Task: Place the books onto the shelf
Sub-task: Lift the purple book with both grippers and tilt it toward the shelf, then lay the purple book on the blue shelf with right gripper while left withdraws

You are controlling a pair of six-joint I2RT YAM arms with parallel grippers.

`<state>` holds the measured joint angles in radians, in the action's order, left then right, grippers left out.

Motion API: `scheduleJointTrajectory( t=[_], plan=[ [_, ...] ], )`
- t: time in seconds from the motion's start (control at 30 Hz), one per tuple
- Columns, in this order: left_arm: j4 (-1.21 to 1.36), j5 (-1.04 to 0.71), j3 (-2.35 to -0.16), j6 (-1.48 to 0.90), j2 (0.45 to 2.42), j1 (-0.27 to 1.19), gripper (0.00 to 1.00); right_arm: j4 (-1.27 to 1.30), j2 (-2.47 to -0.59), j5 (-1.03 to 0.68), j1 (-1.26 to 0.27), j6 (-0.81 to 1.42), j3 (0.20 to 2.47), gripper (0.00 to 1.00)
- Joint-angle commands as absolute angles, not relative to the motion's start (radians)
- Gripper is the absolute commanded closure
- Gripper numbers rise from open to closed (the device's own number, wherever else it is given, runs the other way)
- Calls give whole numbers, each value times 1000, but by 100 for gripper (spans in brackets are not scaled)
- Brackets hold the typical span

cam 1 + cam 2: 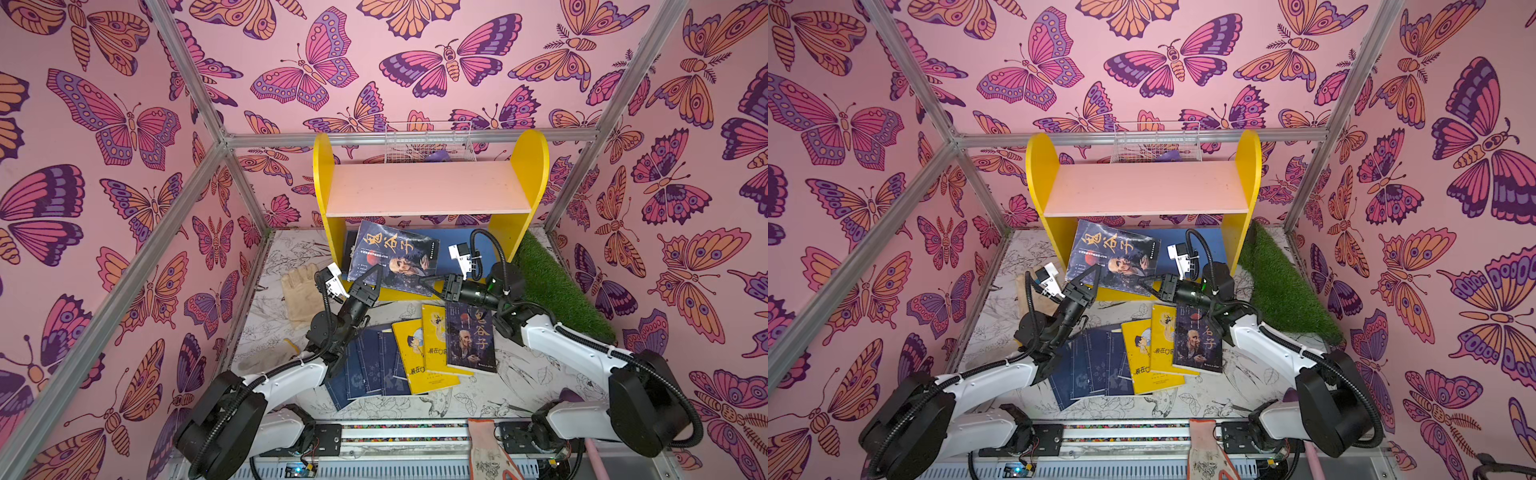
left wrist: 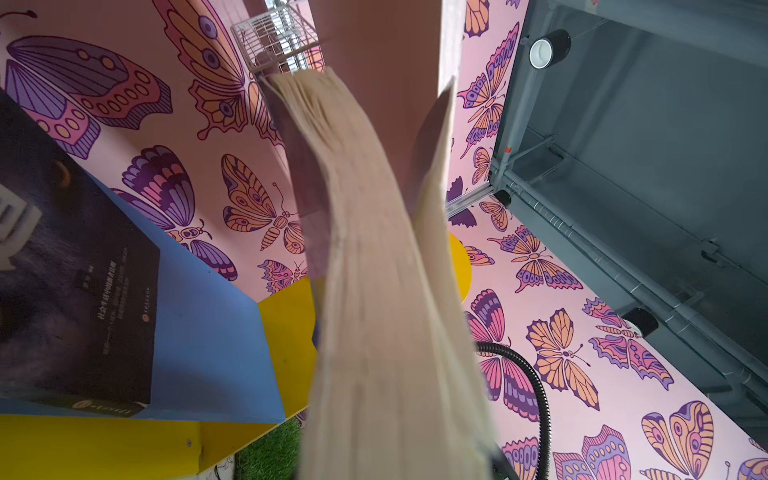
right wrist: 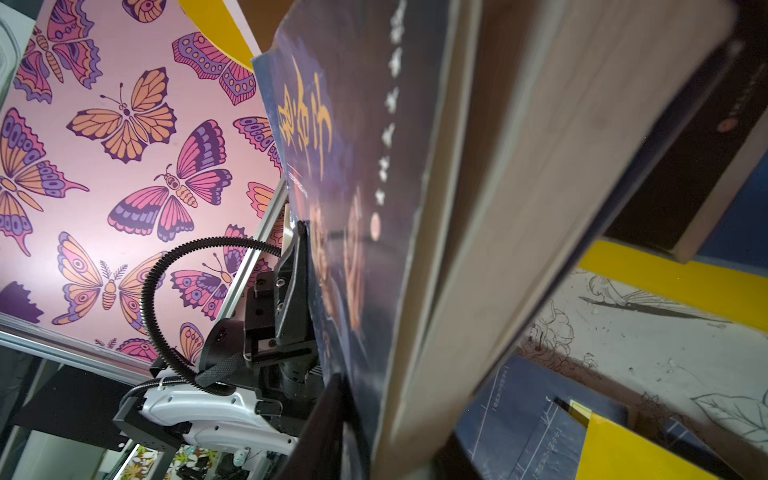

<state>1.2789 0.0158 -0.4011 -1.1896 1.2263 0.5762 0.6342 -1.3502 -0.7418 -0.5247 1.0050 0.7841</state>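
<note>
Blue-black book | left jaws pinch lower edge | right jaws pinch corner (tilted)

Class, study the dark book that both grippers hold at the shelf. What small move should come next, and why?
Probably both arms should ease the book deeper over the blue lower board. The left gripper and the right gripper pinch its near edge, it sits tilted, and that edge overhangs the front of the shelf, so letting go now might let it slide out.
</note>
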Motion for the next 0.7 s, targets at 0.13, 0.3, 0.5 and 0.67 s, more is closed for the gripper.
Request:
scheduleJointTrajectory(
  t=[0.13,0.3,0.5,0.67],
  plan=[
    [1068,130,-306,-1101,1045,578,51,580,-1364,-592,-538,949,871,100],
    [732,227,-297,-1012,819,568,21,607,-1431,-556,-537,952,922,100],
    [378,309,-318,-936,591,539,21,650,-1550,-590,-537,974,1014,100],
    [12,419,-387,-968,487,526,21,531,-1650,-604,-537,892,1123,100]
  ],
)
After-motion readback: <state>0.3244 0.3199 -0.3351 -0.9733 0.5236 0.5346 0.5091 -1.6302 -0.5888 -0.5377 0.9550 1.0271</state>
